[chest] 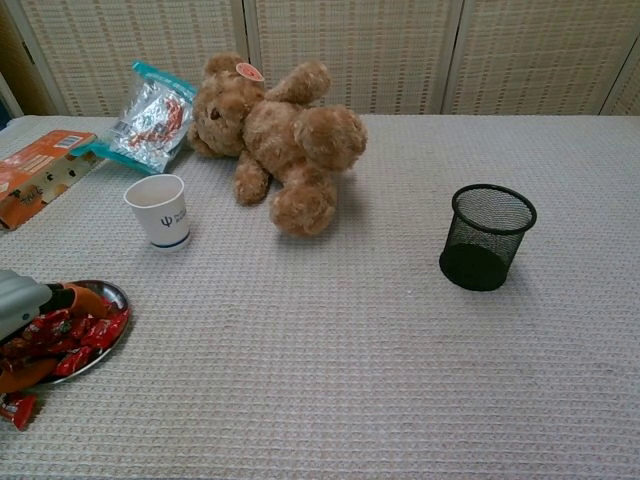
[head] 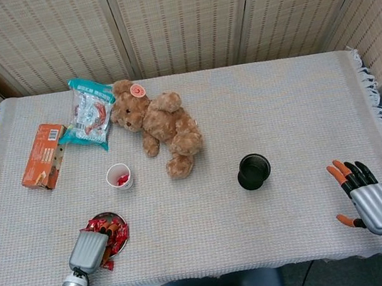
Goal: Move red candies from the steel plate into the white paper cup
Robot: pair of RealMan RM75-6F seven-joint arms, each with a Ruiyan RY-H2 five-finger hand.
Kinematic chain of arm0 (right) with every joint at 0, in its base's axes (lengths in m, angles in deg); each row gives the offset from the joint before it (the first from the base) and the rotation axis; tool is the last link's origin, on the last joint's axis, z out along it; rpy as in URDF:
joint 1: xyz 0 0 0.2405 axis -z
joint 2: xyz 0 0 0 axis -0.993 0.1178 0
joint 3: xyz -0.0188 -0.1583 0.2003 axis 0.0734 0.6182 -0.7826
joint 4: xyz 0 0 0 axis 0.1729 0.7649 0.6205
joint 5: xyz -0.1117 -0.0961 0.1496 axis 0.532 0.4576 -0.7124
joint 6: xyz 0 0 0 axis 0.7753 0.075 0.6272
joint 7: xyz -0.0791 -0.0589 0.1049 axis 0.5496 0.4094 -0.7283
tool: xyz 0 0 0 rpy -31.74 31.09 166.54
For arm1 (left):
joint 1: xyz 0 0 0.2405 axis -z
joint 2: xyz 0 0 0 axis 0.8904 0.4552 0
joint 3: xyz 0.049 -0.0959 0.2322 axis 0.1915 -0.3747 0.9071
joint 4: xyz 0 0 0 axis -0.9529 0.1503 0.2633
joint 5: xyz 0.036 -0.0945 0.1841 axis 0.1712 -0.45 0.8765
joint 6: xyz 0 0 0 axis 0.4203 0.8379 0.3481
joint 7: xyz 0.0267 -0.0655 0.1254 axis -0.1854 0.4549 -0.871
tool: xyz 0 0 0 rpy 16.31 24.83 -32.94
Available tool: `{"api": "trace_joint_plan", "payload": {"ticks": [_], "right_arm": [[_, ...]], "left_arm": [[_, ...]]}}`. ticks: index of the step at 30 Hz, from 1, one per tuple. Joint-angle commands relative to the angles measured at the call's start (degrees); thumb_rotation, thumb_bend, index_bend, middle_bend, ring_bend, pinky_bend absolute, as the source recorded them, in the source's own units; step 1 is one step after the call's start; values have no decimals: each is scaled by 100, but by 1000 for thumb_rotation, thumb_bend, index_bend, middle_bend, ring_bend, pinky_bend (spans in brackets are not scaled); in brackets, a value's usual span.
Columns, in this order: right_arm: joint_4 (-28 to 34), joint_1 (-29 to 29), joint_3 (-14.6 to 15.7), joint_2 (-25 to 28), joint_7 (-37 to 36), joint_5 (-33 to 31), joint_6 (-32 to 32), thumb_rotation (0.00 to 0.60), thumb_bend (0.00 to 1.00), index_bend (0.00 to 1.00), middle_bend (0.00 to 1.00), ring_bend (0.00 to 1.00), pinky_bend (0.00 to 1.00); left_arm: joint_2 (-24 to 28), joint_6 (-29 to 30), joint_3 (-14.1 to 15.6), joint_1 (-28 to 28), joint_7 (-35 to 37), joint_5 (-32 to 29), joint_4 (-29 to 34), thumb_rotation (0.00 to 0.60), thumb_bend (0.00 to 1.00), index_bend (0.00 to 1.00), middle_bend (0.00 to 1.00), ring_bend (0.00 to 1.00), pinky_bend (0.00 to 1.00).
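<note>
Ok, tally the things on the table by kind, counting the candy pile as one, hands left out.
Teddy bear: 1
White paper cup: 1
Steel plate: 1
Pile of red candies: 1
Black mesh cup: 1
Orange box: 1
Snack bag: 1
Total: 7
</note>
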Motion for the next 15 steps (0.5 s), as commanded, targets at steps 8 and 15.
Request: {"api": "trace_joint_plan", "payload": {"ticks": [8, 15], "right_arm": [[-3, -4, 1, -7, 12, -7, 15, 600, 15, 0, 0, 0, 0], [-1, -1, 2, -8, 18, -8, 13, 600, 15, 0, 0, 0, 0]], "left_arm": [[-28, 116, 15, -41, 86, 93, -67, 600, 362, 462, 568, 792, 1000], [-43, 238, 22, -85, 122, 181, -126, 600, 369, 502, 623, 800, 1000]]}}
